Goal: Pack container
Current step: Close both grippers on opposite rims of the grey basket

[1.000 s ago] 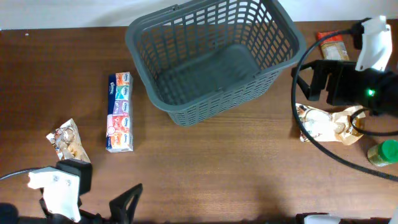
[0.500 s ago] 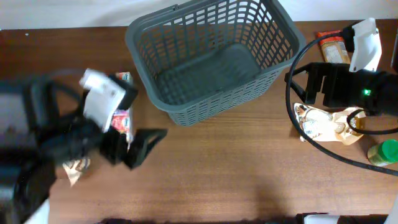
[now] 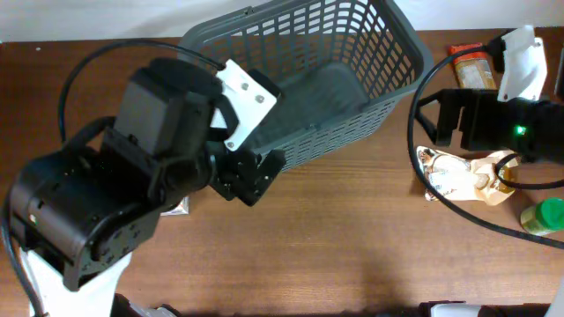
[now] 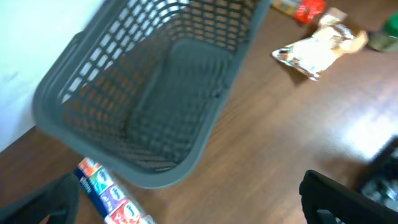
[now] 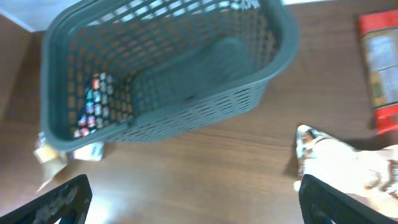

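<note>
Clearance over the rim looks like the thing to mind here, since the container (image 3: 352,132) appears empty where its inside shows and every item lies outside it on the table (image 3: 335,246). The container sits at 12 o'clock in the overhead view, upright on its solid bottom with the mouth facing up. Its long axis runs roughly from 8 o'clock to 2 o'clock, and the left arm covers the 8 o'clock end. The left gripper (image 4: 186,183) hangs above that end with its fingers spread wide and nothing between them. The right gripper (image 5: 194,182), at 3 o'clock, is equally wide and empty. I judge the step in hand to be picking a first item. For the left, the likely choice is the tissue pack (image 4: 109,198), just beside the container's 8 o'clock corner: turn the wrist so the fingers close across the pack's narrow width, descend clear of the lattice wall, then lift above the rim before moving in. For the right, the crinkled snack bag (image 3: 463,176) at 4 o'clock is nearest, and its bulk is a better hold than a loose edge. A red packet (image 3: 471,60) at 2 o'clock and a green-capped bottle (image 3: 545,216) at 4 o'clock lie farther out. Laying long items along the 8-to-2 axis should save room.
</note>
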